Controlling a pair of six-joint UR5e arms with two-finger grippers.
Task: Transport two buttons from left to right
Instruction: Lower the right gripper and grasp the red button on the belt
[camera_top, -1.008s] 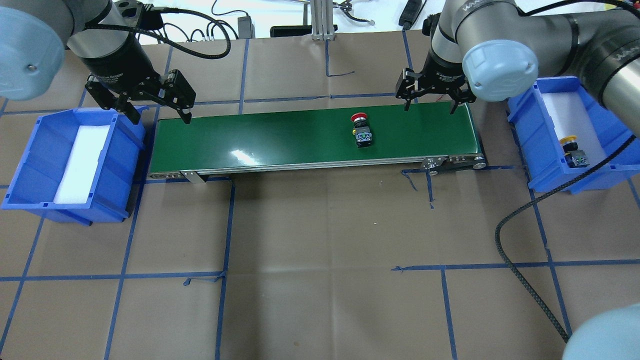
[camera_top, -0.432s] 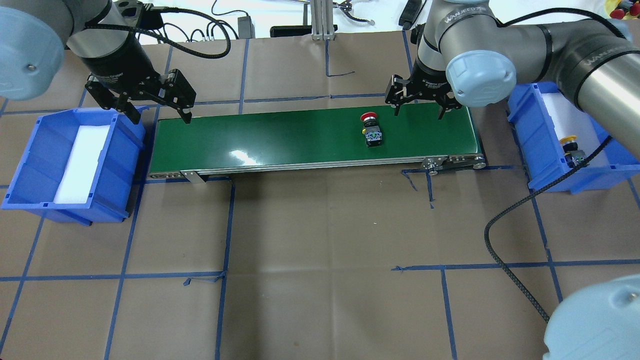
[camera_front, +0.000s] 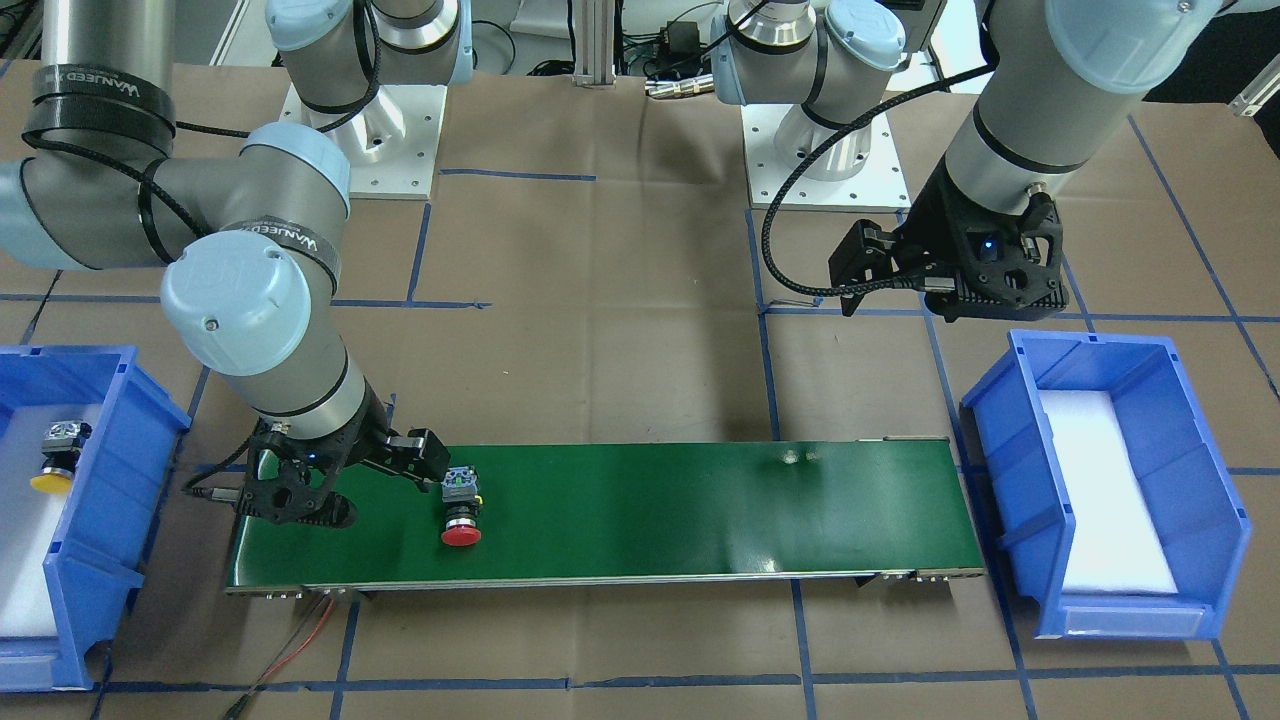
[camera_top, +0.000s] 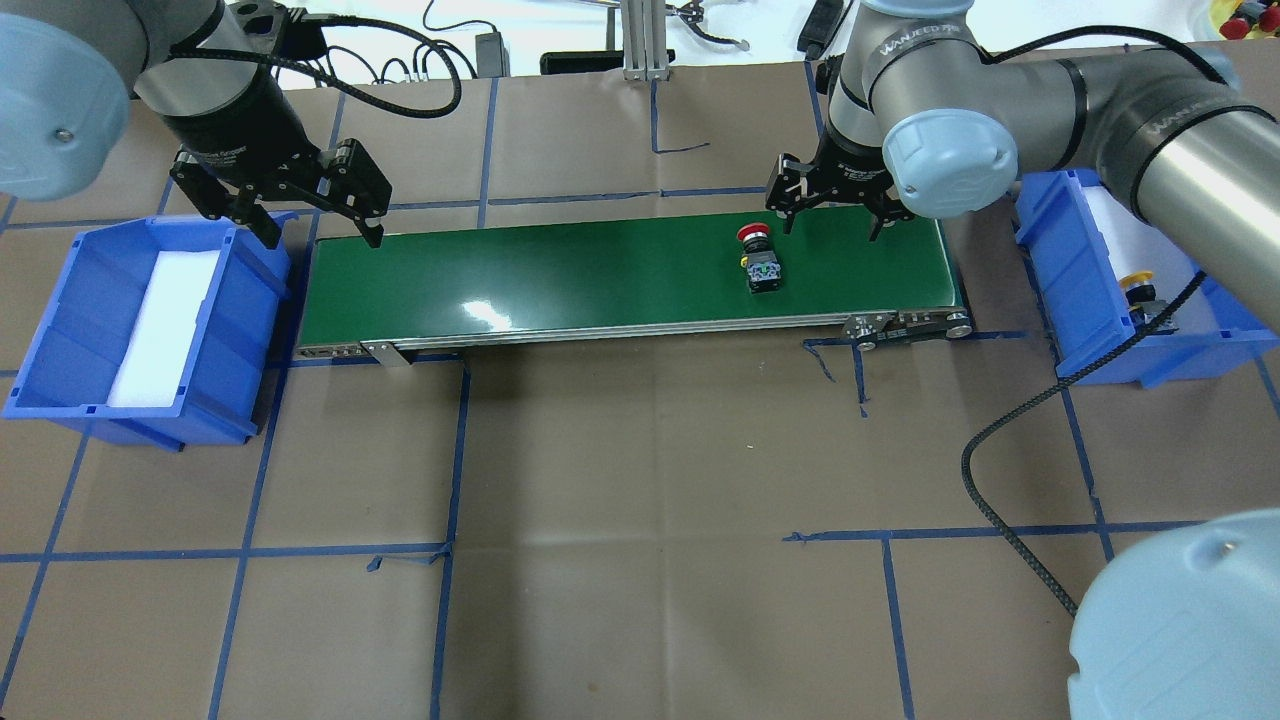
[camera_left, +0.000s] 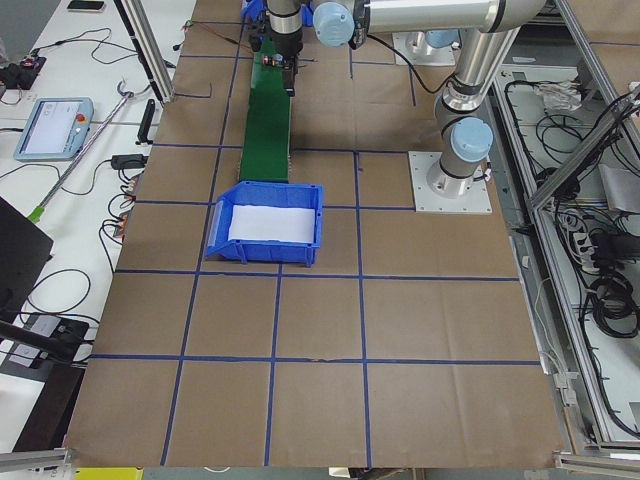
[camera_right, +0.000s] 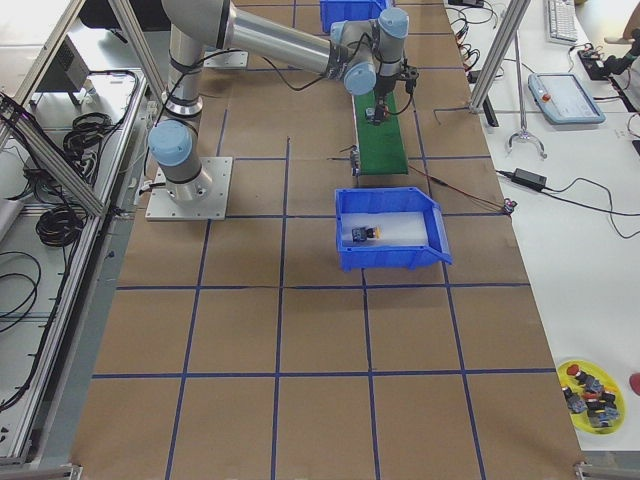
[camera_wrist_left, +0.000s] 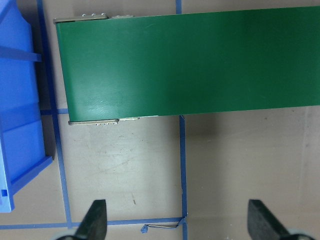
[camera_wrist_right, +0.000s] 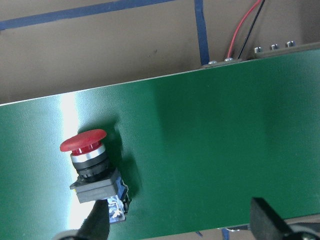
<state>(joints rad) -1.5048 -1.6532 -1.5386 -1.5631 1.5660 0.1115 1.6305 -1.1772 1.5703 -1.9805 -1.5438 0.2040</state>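
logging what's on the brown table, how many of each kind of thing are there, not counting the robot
push-button switches: 2, a red mushroom-cap button on the belt and a yellow mushroom-cap button in the right bin
blue plastic bins: 2, left bin and right bin
green conveyor belt: 1
total: 5

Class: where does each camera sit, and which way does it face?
Overhead: behind the robot, looking down; left gripper, right gripper.
Front-facing: across the table, facing the robot; both grippers.
Exterior left: table's left end, looking along; left arm.
Exterior right: table's right end; right arm.
Left wrist: above belt end; left gripper.
Right wrist: above red button; right gripper.
Shared: overhead and front-facing show the red button.
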